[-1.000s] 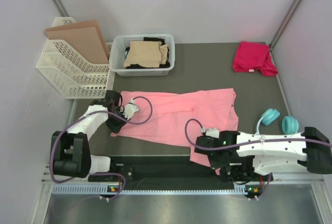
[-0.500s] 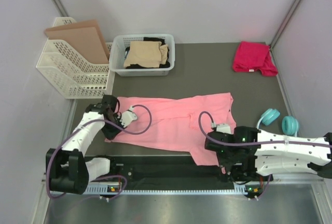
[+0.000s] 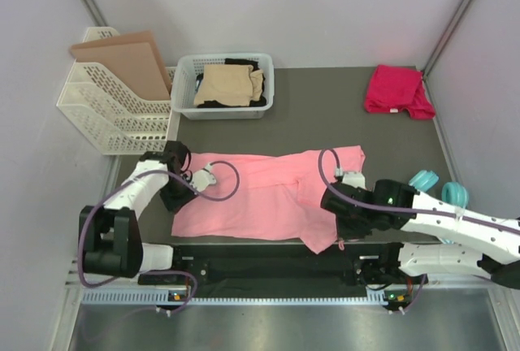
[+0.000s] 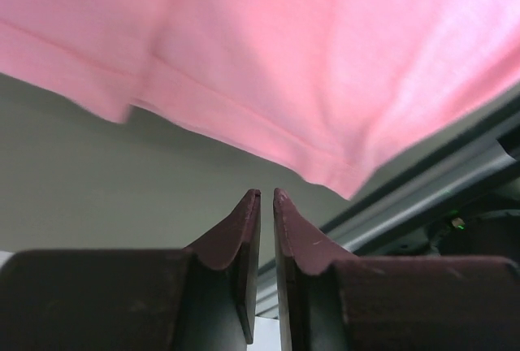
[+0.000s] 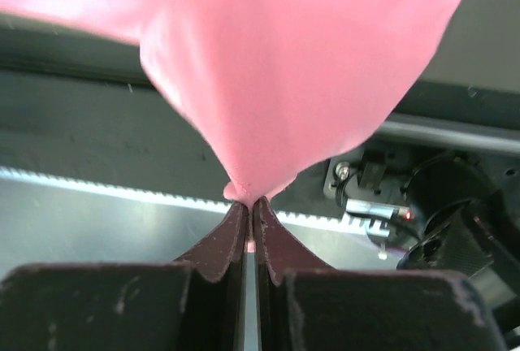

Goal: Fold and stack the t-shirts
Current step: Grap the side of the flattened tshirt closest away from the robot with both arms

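Right gripper (image 5: 248, 202), shifted toward 11 o'clock, pinches the salmon-pink t-shirt (image 3: 260, 192) by its 5 o'clock corner.
Left gripper (image 4: 266, 197) is closed on nothing; folding looks barely begun.

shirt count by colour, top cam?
Pink shirt: 1
Red shirt: 1
Tan shirt: 1
Black shirt: 1, mostly hidden under the tan one
Total: 4
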